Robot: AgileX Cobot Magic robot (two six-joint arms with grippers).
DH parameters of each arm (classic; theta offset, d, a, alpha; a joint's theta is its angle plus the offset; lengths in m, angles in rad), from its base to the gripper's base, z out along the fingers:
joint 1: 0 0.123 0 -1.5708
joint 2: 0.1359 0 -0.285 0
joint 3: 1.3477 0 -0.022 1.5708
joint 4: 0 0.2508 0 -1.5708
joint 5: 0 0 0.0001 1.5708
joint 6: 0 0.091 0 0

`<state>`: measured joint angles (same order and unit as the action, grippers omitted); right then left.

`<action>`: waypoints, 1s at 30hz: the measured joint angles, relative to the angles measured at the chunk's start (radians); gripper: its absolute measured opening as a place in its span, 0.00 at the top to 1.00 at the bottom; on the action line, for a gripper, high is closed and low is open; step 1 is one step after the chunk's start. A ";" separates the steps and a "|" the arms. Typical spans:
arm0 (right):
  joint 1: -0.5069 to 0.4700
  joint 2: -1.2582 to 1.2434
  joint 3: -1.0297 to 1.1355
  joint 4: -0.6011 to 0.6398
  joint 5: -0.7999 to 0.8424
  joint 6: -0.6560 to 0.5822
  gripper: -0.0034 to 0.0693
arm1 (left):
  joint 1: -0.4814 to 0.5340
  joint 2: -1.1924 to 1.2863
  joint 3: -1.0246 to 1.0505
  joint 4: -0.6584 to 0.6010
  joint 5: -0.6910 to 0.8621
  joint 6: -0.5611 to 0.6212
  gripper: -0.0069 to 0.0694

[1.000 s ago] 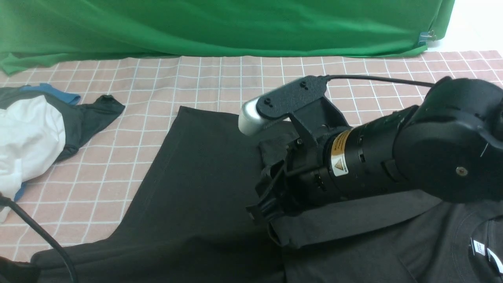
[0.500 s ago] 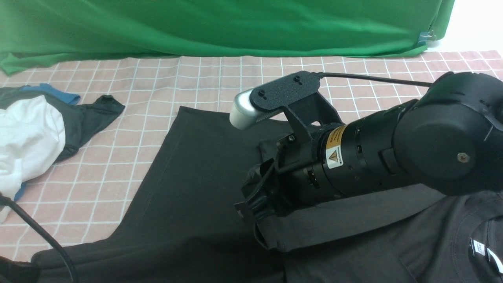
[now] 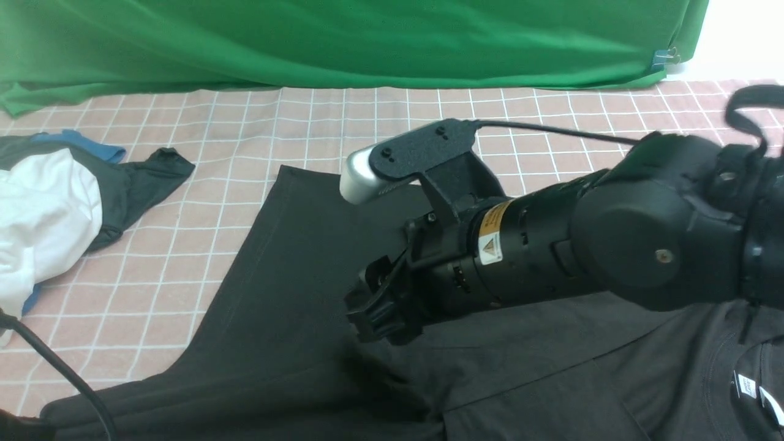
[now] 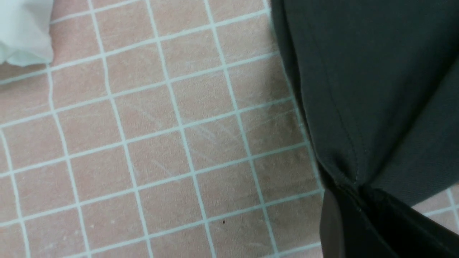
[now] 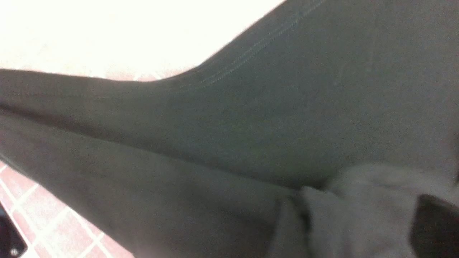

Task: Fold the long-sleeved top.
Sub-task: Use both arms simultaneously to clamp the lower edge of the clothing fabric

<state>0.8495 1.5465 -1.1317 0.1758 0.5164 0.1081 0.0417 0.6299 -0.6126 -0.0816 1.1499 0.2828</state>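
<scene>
Since the earlier frame the right arm has swung toward the robot's left, and the sleeve fold that bunched under it now lies flatter. In the front view the right gripper (image 3: 367, 311) hangs just above the long-sleeved top (image 3: 294, 263), which is spread over the near and middle part of the pink checked tablecloth (image 3: 184, 245), its collar at the near right edge. This view does not show how far the jaws are parted or whether they hold anything. A white garment (image 3: 43, 214) and a smaller dark cloth (image 3: 144, 184) lie together on the far left, below the green backdrop (image 3: 367, 37). In the left wrist view the left gripper (image 4: 349, 191) is closed tight, and the top's hem puckers to a point right at its dark finger (image 4: 331, 225), so it pinches the cloth beside bare tablecloth. In the right wrist view, which is blurred, dark cloth fills the frame and a paler bunched cuff (image 5: 358, 208) sits just beside one dark finger (image 5: 435, 224). The grip cannot be told here.
</scene>
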 joint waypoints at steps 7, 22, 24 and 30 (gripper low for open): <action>0.001 -0.158 0.013 -0.070 0.341 0.002 0.25 | 0.000 0.000 0.000 0.002 0.004 0.000 0.86; 0.348 -0.279 0.479 -0.185 0.660 0.058 0.23 | 0.000 0.000 0.000 0.010 0.004 0.000 0.86; 0.393 -0.279 0.512 -0.209 0.633 0.105 0.18 | 0.000 0.000 0.000 0.010 0.004 0.000 0.86; 0.434 -0.227 0.577 -0.220 0.502 0.196 0.13 | 0.000 0.000 0.000 0.010 0.004 0.000 0.86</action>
<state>1.2830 1.3196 -0.5544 -0.0444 1.0188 0.3037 0.0417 0.6299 -0.6126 -0.0718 1.1536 0.2828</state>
